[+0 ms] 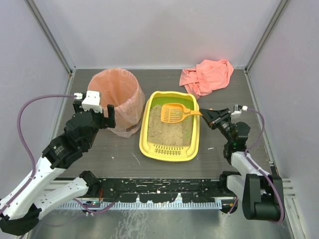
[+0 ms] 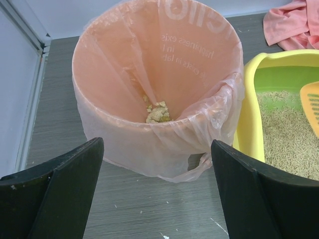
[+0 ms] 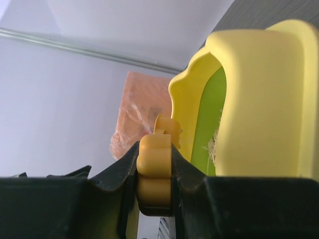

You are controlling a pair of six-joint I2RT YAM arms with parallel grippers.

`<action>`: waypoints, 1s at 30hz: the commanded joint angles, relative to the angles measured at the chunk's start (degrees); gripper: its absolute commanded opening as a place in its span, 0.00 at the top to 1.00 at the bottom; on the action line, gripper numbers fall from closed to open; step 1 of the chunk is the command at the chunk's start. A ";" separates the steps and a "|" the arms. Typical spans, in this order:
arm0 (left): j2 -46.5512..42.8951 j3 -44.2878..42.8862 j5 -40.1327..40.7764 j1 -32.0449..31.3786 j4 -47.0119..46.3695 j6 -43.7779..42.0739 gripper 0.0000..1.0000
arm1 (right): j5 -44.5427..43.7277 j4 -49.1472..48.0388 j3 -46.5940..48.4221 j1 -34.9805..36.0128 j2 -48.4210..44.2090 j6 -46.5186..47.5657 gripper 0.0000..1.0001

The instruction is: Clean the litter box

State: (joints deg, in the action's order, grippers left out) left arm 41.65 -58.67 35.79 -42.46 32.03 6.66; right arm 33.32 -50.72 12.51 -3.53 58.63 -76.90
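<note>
The right hand (image 1: 205,114) pinches the orange scoop (image 1: 172,114) by its handle, holding the blade over the litter box (image 1: 167,157) at the centre of the table (image 1: 159,79). The left hand (image 1: 109,116), spread, faces the pink-bagged bin (image 1: 114,84), likely to steady it

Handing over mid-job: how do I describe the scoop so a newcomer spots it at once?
Find the yellow litter box in the middle of the table. Over its far right corner is the orange scoop, its handle clamped in the right gripper. Its slotted blade sets it apart from the pink-bagged bin on the left and the crumpled pink cloth behind.
</note>
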 commanded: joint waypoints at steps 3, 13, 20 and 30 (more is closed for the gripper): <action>-0.08 -0.19 0.70 0.19 -0.79 0.46 0.10 | 2.04 -8.23 1.41 -0.53 -0.34 1.29 0.99; -0.14 -0.20 1.29 0.24 -0.70 0.34 0.10 | 0.04 -6.79 0.35 0.43 -1.49 2.94 0.99; 0.11 -0.22 1.19 0.22 -0.87 0.19 0.10 | 1.97 -9.76 0.71 1.00 0.27 1.84 0.99; -0.56 -0.29 0.85 0.19 -0.66 0.45 0.10 | 0.40 -2.30 1.73 0.36 -2.38 3.27 0.99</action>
State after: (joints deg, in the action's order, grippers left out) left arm 41.98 -58.67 35.81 -42.46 32.12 6.76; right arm 34.68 -54.06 12.03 -3.16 58.28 -74.24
